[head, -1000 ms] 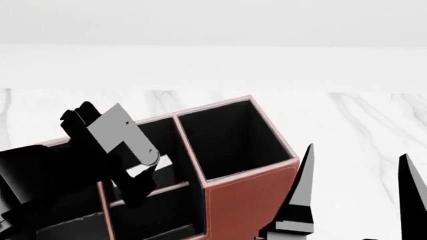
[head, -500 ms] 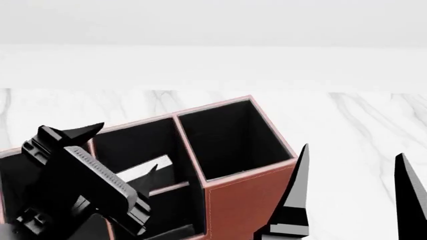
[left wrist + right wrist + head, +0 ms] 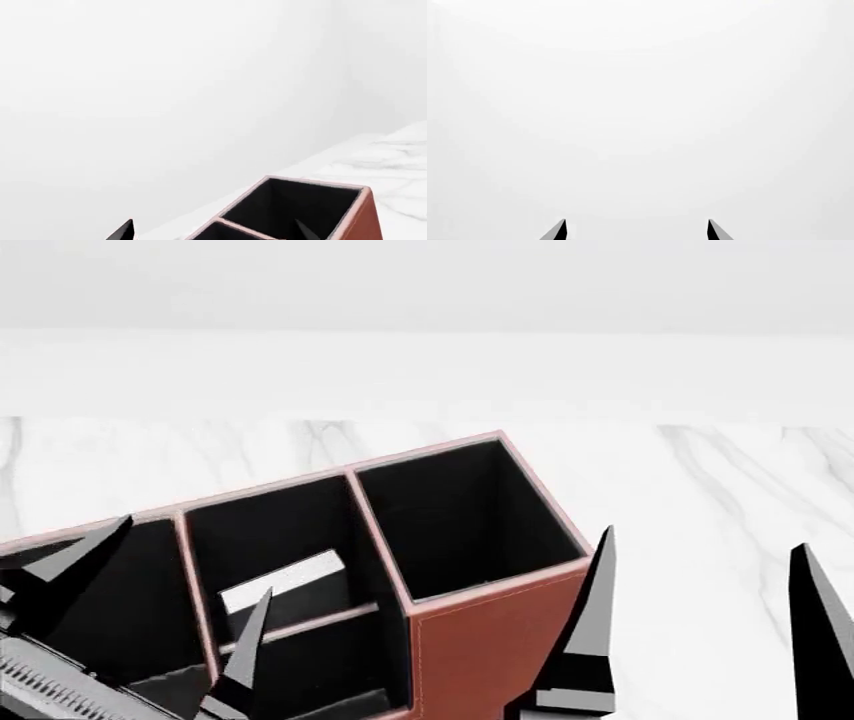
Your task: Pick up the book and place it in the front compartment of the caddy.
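Observation:
The reddish-brown caddy (image 3: 487,650) stands close in front of me in the head view. The book (image 3: 283,581) shows only its white page edge. It leans inside the middle section, in the back compartment (image 3: 274,540), the half beyond the low divider against the far outer wall. My left gripper (image 3: 198,556) is open and empty, its fingers (image 3: 247,655) hovering over the caddy's left end, apart from the book. My right gripper (image 3: 705,540) is open and empty to the right of the caddy. The left wrist view shows the left gripper (image 3: 215,225) above the caddy (image 3: 365,217). The right wrist view shows only the right gripper (image 3: 636,222).
The caddy sits on a white marble table (image 3: 694,470) with a pale wall behind. The tall square end compartment (image 3: 461,520) is at the caddy's right end. The long compartment (image 3: 120,620) is at its left end, under my left gripper.
My left gripper has drawn back out of the middle section toward the lower left and turned, fingers now spread. The book stays in the compartment. The right arm has barely moved.

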You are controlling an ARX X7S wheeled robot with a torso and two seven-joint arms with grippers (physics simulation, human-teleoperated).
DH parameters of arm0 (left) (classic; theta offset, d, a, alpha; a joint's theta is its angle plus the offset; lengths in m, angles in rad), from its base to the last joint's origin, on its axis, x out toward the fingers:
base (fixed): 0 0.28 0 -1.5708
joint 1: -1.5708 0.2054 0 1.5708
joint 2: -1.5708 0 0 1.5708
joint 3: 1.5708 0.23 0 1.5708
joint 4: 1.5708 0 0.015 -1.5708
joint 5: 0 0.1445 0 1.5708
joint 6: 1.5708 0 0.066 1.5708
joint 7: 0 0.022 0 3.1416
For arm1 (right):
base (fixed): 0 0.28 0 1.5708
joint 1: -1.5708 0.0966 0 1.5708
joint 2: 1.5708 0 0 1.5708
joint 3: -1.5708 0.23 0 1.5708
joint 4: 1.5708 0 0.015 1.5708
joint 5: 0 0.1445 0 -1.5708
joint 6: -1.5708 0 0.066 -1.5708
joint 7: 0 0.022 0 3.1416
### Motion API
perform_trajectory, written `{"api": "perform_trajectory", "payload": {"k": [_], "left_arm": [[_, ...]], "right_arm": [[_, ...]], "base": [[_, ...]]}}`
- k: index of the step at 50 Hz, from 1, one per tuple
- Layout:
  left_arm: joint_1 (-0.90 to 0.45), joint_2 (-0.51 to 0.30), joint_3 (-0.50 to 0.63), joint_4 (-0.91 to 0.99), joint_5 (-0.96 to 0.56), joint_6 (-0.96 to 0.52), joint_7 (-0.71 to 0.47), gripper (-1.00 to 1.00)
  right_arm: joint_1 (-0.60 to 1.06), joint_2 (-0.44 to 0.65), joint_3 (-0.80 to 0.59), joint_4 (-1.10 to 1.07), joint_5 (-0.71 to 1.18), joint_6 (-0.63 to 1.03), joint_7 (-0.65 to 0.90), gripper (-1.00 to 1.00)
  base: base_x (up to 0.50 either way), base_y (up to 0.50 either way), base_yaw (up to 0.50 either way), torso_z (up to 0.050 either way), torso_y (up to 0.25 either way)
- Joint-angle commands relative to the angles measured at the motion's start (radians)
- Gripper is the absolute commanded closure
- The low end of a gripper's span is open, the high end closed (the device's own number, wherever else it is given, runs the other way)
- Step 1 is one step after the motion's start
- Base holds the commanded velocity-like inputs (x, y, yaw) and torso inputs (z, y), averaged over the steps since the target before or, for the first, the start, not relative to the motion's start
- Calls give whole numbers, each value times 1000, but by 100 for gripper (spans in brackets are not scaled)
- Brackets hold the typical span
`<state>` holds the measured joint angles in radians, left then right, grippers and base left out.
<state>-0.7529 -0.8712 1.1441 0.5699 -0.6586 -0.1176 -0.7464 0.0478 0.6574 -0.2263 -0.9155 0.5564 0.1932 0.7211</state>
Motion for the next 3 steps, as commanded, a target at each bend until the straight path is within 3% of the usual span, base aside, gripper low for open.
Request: {"api": "perform_trajectory", "payload": {"k": [1,3], "left_arm": [[62,-20,-7,69,60,80,-59,-100],[52,-17,-2,86,63,62,-55,-100]], "right_arm": [[3,2,-7,-1,-3,5,4,-100],[0,3,-7,-1,-6,3,4,-100]], "base": [[0,0,0,0,0],[0,0,0,0,0]]}}
